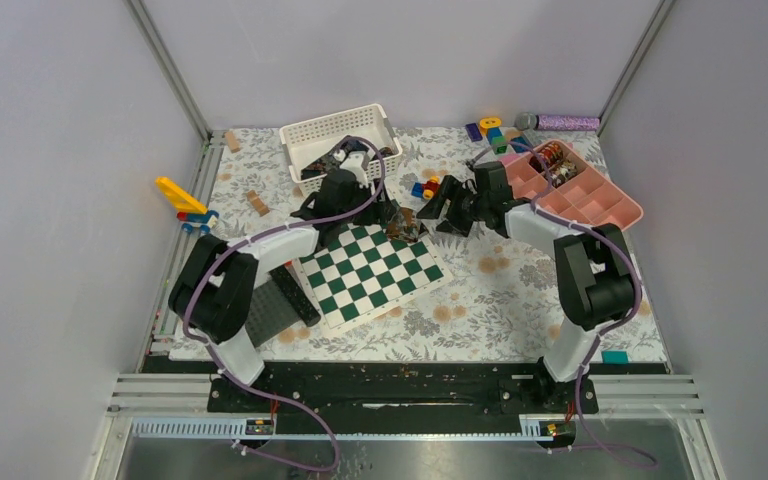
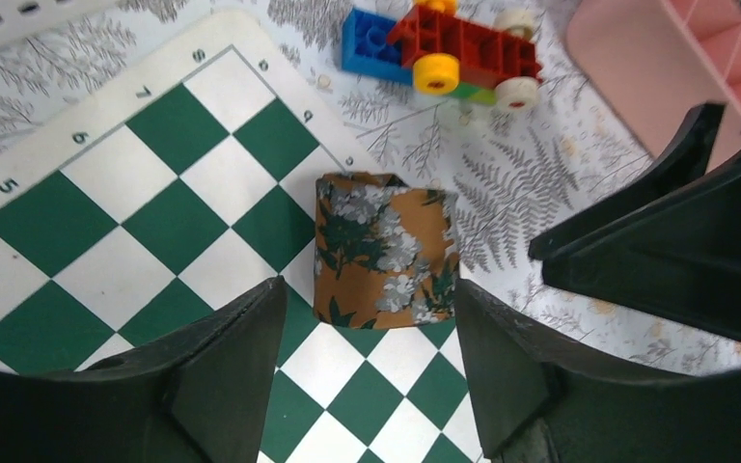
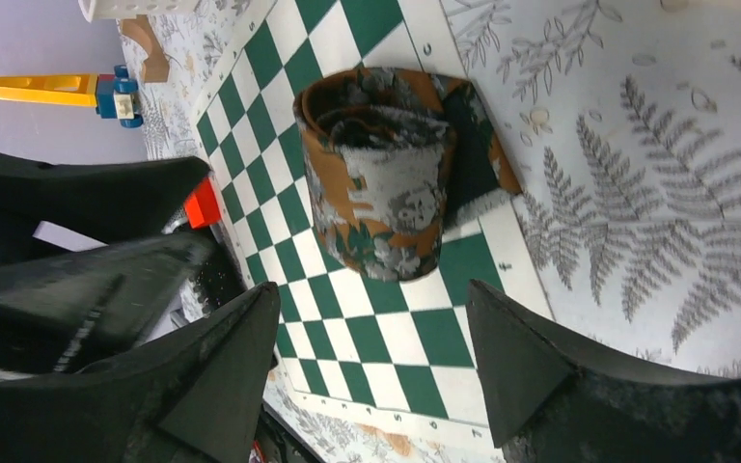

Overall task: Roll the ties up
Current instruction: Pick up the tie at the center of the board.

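Observation:
One tie (image 1: 404, 225) is rolled into a short, thick coil of rust-brown fabric with grey flowers. It lies on the far corner of the green-and-white chessboard (image 1: 370, 275). My left gripper (image 1: 388, 213) hovers just left of the tie, and my right gripper (image 1: 443, 208) just right of it. The left wrist view has the coil (image 2: 384, 251) just beyond the left gripper (image 2: 369, 289), whose jaws are apart and empty. In the right wrist view, the coil (image 3: 381, 183) lies ahead of the right gripper (image 3: 371, 289), which is also open and empty. Small coils (image 1: 554, 158) sit in the pink tray.
A white basket (image 1: 340, 135) stands behind the left arm. A pink divided tray (image 1: 600, 205) is at the far right. A toy block car (image 2: 453, 53) lies just past the board. A yellow toy (image 1: 182, 195) is far left, and a black baseplate (image 1: 290, 300) lies beside the board.

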You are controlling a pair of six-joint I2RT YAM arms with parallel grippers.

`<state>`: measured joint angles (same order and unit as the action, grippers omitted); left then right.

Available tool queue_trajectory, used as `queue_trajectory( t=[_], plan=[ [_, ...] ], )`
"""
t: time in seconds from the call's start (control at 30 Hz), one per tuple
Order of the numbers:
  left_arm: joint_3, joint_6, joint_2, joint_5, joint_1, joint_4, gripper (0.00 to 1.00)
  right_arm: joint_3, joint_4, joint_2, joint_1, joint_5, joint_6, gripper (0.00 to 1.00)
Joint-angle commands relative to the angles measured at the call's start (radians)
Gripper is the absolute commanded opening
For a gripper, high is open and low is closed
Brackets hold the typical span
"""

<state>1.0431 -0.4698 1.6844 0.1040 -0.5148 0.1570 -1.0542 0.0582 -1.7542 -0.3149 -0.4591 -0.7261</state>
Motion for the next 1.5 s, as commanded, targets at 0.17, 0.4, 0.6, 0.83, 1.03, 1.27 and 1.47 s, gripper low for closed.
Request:
queue_trajectory(
  t=[0.17,0.4,0.6,0.83,1.03,1.27,1.47],
  plan=[
    [0.036,0.020,0.077,0.061,-0.006,0.027,0.60,-0.131,0.040,-0.138,0.002,-0.048,0.086,0.79],
    [0.062,0.039,0.119,0.046,-0.015,-0.011,0.61,-0.177,0.041,-0.224,0.001,-0.062,0.094,0.83],
    [0.081,0.046,0.150,0.046,-0.016,-0.023,0.63,-0.208,0.018,-0.256,0.001,-0.055,0.110,0.87],
    [0.092,0.051,0.176,0.056,-0.020,-0.023,0.63,-0.228,-0.011,-0.291,0.000,-0.063,0.118,0.87],
    [0.104,0.054,0.188,0.053,-0.028,-0.038,0.63,-0.213,-0.016,-0.300,-0.001,-0.072,0.116,0.86],
    [0.140,0.053,0.216,0.044,-0.033,-0.069,0.64,-0.186,0.015,-0.316,-0.003,-0.108,0.095,0.83],
    [0.158,0.054,0.229,0.040,-0.032,-0.087,0.64,-0.159,0.061,-0.299,-0.003,-0.111,0.078,0.74]
  ],
)
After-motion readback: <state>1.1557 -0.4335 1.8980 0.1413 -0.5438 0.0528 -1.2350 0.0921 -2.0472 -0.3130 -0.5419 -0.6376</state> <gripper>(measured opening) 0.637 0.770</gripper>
